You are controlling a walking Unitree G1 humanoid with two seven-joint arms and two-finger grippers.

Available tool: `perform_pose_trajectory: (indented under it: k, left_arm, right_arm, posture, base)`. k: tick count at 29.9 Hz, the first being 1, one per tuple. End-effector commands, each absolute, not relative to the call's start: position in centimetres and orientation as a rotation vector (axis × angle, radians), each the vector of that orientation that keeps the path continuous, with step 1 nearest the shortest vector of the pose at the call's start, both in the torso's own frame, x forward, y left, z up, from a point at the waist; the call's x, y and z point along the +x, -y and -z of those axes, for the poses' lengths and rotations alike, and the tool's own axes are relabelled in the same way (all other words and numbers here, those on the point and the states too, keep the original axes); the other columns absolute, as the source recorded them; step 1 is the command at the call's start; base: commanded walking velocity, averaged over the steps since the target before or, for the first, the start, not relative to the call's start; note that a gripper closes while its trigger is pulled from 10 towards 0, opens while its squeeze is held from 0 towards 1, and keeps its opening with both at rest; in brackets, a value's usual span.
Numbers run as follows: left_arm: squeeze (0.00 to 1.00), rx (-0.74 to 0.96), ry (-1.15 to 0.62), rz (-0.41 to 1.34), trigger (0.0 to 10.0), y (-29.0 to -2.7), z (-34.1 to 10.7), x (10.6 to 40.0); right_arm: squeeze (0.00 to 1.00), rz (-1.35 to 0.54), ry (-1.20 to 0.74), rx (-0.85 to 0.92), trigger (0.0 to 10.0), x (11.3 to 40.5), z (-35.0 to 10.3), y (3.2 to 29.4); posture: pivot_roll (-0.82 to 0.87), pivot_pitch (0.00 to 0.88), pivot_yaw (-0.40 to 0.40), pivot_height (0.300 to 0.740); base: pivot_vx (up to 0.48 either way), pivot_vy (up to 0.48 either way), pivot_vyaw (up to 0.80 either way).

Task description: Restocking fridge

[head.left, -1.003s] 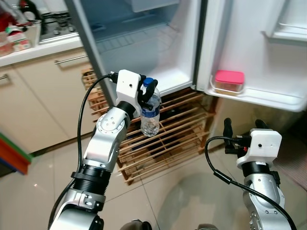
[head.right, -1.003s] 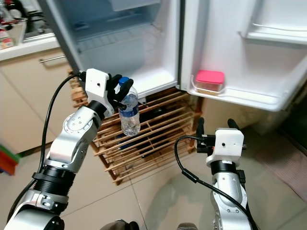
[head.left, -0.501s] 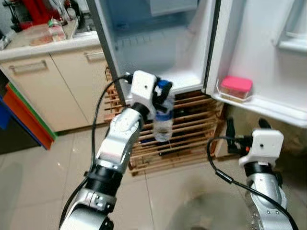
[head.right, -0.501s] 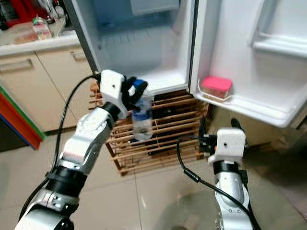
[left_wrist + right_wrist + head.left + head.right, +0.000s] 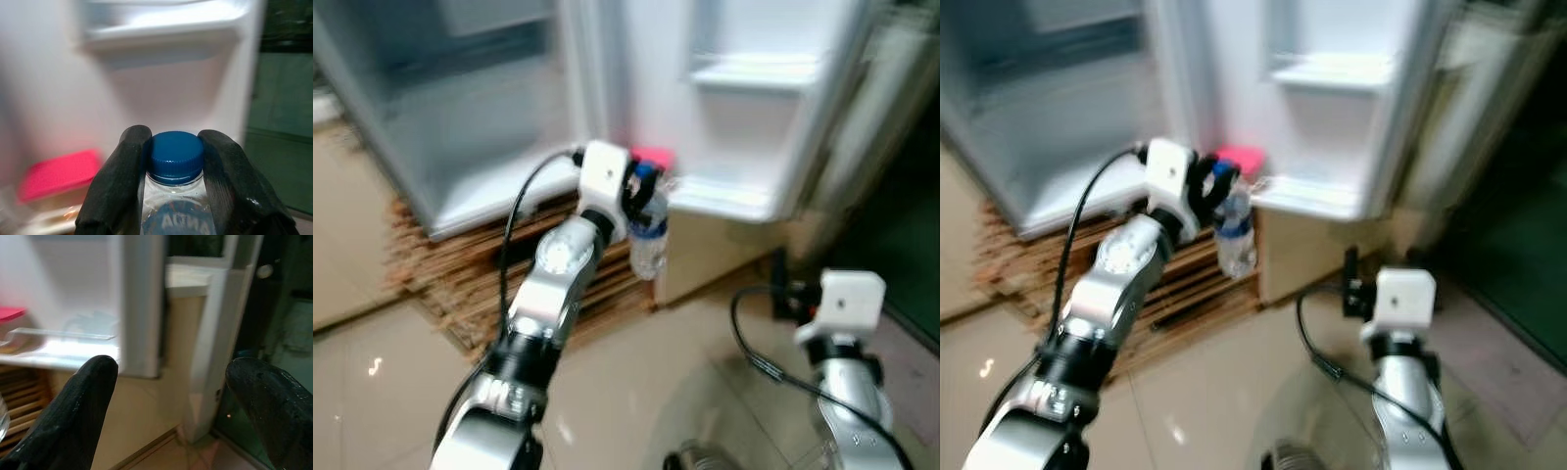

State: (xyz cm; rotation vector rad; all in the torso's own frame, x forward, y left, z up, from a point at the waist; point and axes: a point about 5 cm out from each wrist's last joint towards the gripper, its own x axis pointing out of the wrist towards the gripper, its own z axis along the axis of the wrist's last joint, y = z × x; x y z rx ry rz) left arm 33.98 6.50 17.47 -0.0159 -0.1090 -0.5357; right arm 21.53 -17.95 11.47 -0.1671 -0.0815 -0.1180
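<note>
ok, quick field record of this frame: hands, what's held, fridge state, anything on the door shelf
left hand: shut on the water bottle at its blue cap, raised in front of the fridge door
right hand: open, holding nothing, low by the door's outer edge
fridge: open, door swung wide
door shelf: pink-lidded box, behind the bottle
under fridge: wooden pallet
image quality: head views blurred

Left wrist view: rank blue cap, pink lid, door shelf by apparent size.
1. Door shelf, spans most of the frame.
2. Pink lid.
3. Blue cap, close to the lid in size; it sits nearest the camera, between the left gripper fingers, so it looks enlarged.
</note>
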Motion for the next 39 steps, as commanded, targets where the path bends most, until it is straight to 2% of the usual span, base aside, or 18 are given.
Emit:
perform_pose_trajectory:
  k: [1, 5, 9, 12, 16, 18, 21, 24, 28, 30, 39]
  left_arm:
    - [0.00, -0.007, 0.126, 0.539, 10.0, -6.8, -18.3, 34.1]
    - [0.00, 0.014, 0.147, 0.527, 10.0, -7.3, -19.1, 34.5]
    - [0.00, -0.002, 0.233, 0.507, 10.0, -7.5, -21.8, 35.3]
    - [0.00, -0.055, 0.341, 0.489, 10.0, -6.6, -24.8, 36.2]
    - [0.00, -0.068, 0.404, 0.494, 10.0, -5.9, -26.0, 36.1]
    - [0.00, -0.049, 0.537, 0.505, 10.0, -5.2, -27.7, 35.6]
    - [0.00, -0.037, 0.580, 0.511, 10.0, -5.0, -28.1, 35.4]
    - [0.00, 0.080, 0.676, 0.553, 10.0, -4.2, -28.4, 35.3]
    - [0.00, 0.151, 0.700, 0.558, 10.0, -4.0, -28.1, 35.4]
    - [0.00, 0.255, 0.788, 0.536, 10.0, -4.4, -28.3, 35.1]
    - [0.00, 0.458, 0.966, 0.592, 10.0, -4.0, -27.3, 33.9]
  right_arm:
    - [0.00, 0.105, 0.112, -0.169, 10.0, 21.7, -12.2, 17.7]
    - [0.00, 0.098, 0.111, -0.169, 10.0, 21.7, -12.1, 17.7]
    - [0.00, 0.091, 0.112, -0.167, 10.0, 21.6, -12.2, 17.5]
    - [0.00, 0.072, 0.103, -0.165, 10.0, 21.1, -12.2, 17.1]
    - [0.00, 0.064, 0.095, -0.170, 10.0, 20.6, -12.2, 16.9]
    - [0.00, 0.066, 0.087, -0.178, 10.0, 20.2, -12.2, 17.1]
    - [0.00, 0.067, 0.085, -0.180, 10.0, 20.0, -12.2, 17.2]
    - [0.00, 0.061, 0.069, -0.181, 10.0, 19.2, -12.2, 17.0]
    - [0.00, 0.060, 0.056, -0.180, 10.0, 18.7, -12.0, 16.8]
    - [0.00, 0.066, 0.037, -0.174, 10.0, 17.8, -11.8, 16.5]
    - [0.00, 0.062, -0.006, -0.167, 10.0, 16.1, -11.7, 16.1]
  posture:
    - [-0.29, 0.000, 0.121, 0.740]
    - [-0.29, 0.000, 0.119, 0.740]
    - [-0.28, 0.015, 0.110, 0.740]
    - [-0.29, 0.042, 0.101, 0.740]
    - [-0.30, 0.054, 0.097, 0.740]
    - [-0.32, 0.073, 0.093, 0.740]
    - [-0.32, 0.076, 0.092, 0.740]
    - [-0.33, 0.104, 0.095, 0.740]
    - [-0.34, 0.122, 0.101, 0.740]
    - [-0.34, 0.148, 0.109, 0.740]
    - [-0.35, 0.227, 0.119, 0.740]
  base:
    - [0.000, 0.000, 0.00]
    - [0.000, 0.000, 0.00]
    - [0.000, 0.000, 0.00]
    - [0.000, 0.000, 0.00]
    - [0.000, 0.000, 0.00]
    - [0.000, 0.000, 0.00]
    - [0.000, 0.000, 0.00]
    - [0.000, 0.000, 0.00]
    - [0.000, 0.000, 0.00]
    - [0.000, 0.000, 0.00]
    - [0.000, 0.000, 0.00]
